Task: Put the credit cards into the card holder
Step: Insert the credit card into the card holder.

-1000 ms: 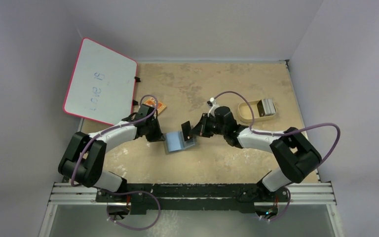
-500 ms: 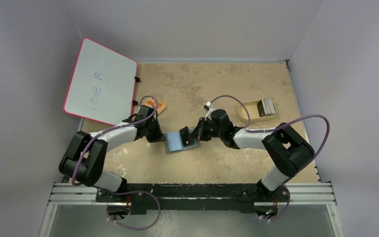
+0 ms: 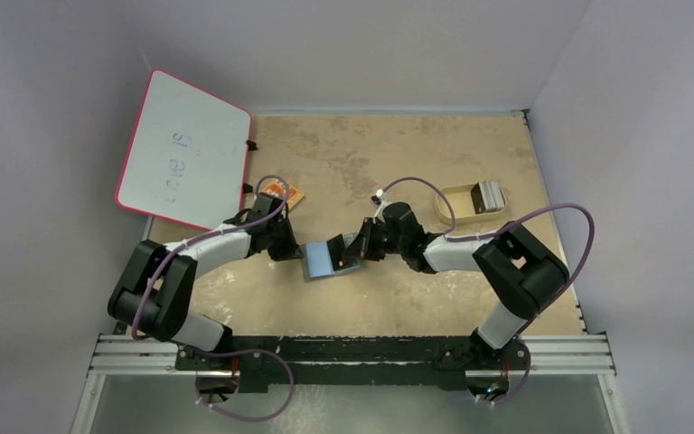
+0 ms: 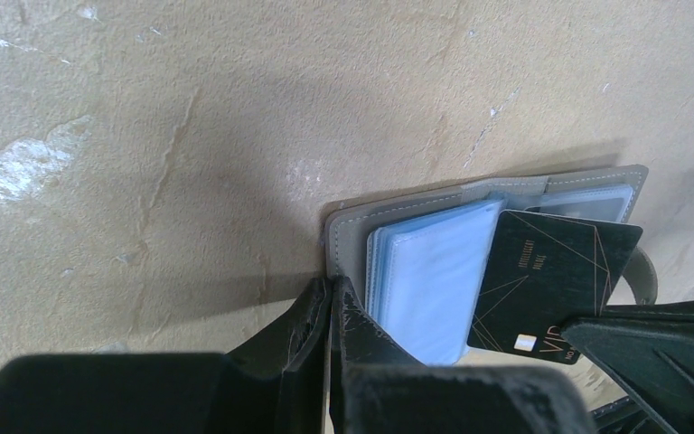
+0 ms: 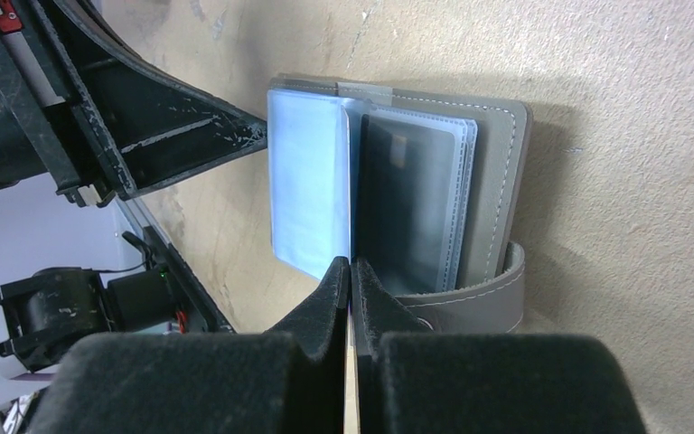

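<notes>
On the surface (image 3: 398, 154), a tan tray (image 3: 452, 206) well behind the right pincer (image 3: 351, 254) holds stacked credit cards (image 3: 488, 195). The card holder (image 3: 322, 260) lies open, blue sleeves up, long axis spanning pincer to pincer. The left pincer (image 3: 293, 250) clamps its grey cover edge. The right pincer pinches a dark card (image 4: 551, 280) edge-on, tip in the sleeves; a second ago it hung short of them.

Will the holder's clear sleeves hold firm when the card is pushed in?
Probably not: the card holder has thin film sleeves fanned off its cover, likely floppy. The card looks flat, rigid. The holder seems light; the left gripper, jaws shut on its edge, probably stops sliding.
</notes>
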